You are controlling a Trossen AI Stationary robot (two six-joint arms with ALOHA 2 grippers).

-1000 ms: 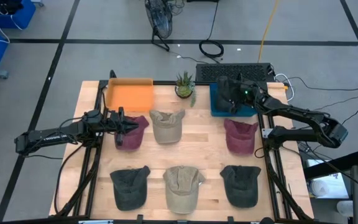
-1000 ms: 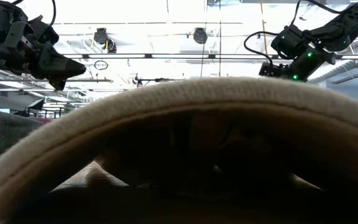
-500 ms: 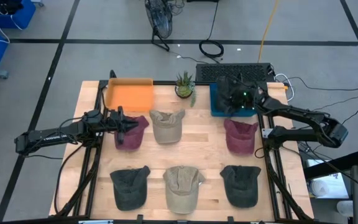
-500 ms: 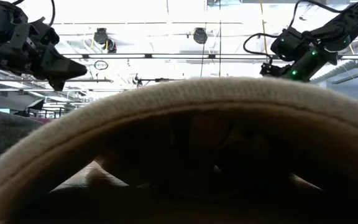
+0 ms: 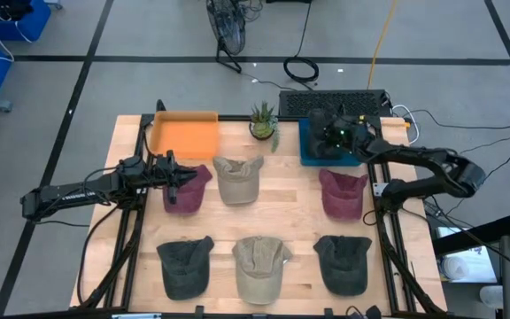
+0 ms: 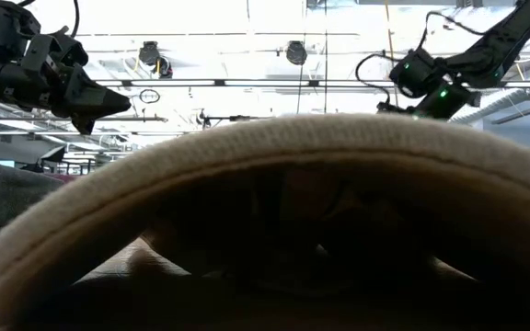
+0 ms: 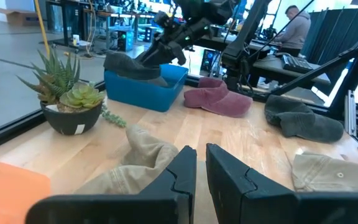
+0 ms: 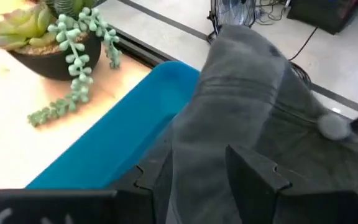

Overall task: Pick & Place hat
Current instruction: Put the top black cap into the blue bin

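A dark grey hat (image 8: 253,106) is at my right gripper, over the blue bin (image 5: 306,156) at the table's far right, and it also shows in the left wrist view (image 7: 132,65). My right gripper (image 8: 197,177) is over the bin, part open, with one finger on either side of the hat's crown. My left gripper (image 7: 201,168) is shut and empty. It hovers above the table's left side, by the left edge of a maroon hat (image 5: 189,189) that lies flat on the wood. My right gripper is at the dark grey hat's crown (image 8: 229,124), slanting down from the far right, and the cloth bulges up between the spread fingers. I cannot tell whether the fingers touch it. The hat is at the bin's rim.
Several more hats lie flat on the table: a tan one (image 5: 237,180), a maroon one (image 5: 342,193), two dark ones (image 5: 184,266) (image 5: 342,263) and a tan one (image 5: 259,268) whose brim (image 6: 265,184) blocks the low view. An orange tray (image 5: 184,135) and a potted plant (image 5: 263,121) stand at the far edge.
My right gripper has turned and come down a little over the blue bin, and its arm has swung with it. The dark grey hat is still at my right gripper, over the bin.
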